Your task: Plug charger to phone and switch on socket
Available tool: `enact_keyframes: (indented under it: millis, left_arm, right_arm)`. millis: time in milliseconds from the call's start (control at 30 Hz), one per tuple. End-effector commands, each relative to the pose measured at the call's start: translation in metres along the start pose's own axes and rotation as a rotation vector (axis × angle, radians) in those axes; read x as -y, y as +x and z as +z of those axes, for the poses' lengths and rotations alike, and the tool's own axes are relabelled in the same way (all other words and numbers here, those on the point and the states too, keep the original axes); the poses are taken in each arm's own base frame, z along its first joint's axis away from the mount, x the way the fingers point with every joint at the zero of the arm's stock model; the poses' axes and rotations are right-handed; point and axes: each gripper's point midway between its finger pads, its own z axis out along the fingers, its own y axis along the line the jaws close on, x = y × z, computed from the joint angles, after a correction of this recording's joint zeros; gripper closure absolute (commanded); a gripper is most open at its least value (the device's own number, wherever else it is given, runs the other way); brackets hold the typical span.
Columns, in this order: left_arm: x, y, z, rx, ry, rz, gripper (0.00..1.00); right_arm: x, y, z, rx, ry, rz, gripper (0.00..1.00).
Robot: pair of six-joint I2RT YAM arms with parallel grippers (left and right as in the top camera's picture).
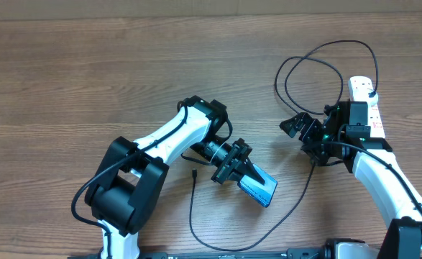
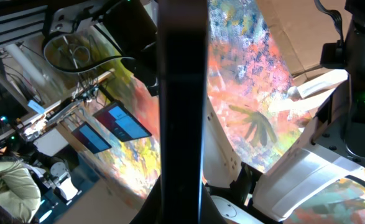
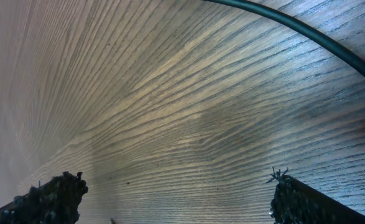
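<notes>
Gripping phone (image 1: 260,188) by its edge with left gripper (image 1: 244,173) clamped shut on it, blue screen tilted up off table (image 1: 67,72).
Showing charger (image 1: 195,174) tip flat on wood just left of phone, apart from it, cable curving below phone and rising on its right; showing right gripper (image 1: 295,126) up-right of phone, jaws spread wide over bare wood, grasping nothing; placing socket (image 1: 365,97) farther right of phone, partly under that arm.

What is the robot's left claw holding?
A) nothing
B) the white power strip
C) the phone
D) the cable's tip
C: the left gripper is shut on the phone, while the charger tip lies loose on the table.
</notes>
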Motion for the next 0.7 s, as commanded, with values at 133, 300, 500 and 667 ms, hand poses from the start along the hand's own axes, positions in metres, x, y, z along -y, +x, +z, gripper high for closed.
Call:
enact_keyframes:
  millis: [133,300,500,667]
  left_arm:
    - [0.0142,0.0127,-0.0046,-0.033,0.069,0.014,0.96]
    - [0.0134,0.0141,-0.0055,-0.034,0.070,-0.010,0.96]
    - [0.0154,0.0146,-0.0073,-0.038,0.083,-0.012,0.96]
    - [0.0198,0.0177,-0.0077,-0.055,0.108,-0.011,0.96]
  right_arm:
    - [-0.0035,-0.0034,-0.0021,0.018,-0.003,-0.020,0.00]
    - [-0.0035,-0.0034,-0.0021,0.018,-0.003,-0.020,0.00]
    - [-0.0035,-0.0034,-0.0021,0.018,-0.003,-0.020,0.00]
    - [-0.0035,-0.0034,-0.0021,0.018,-0.003,-0.020,0.00]
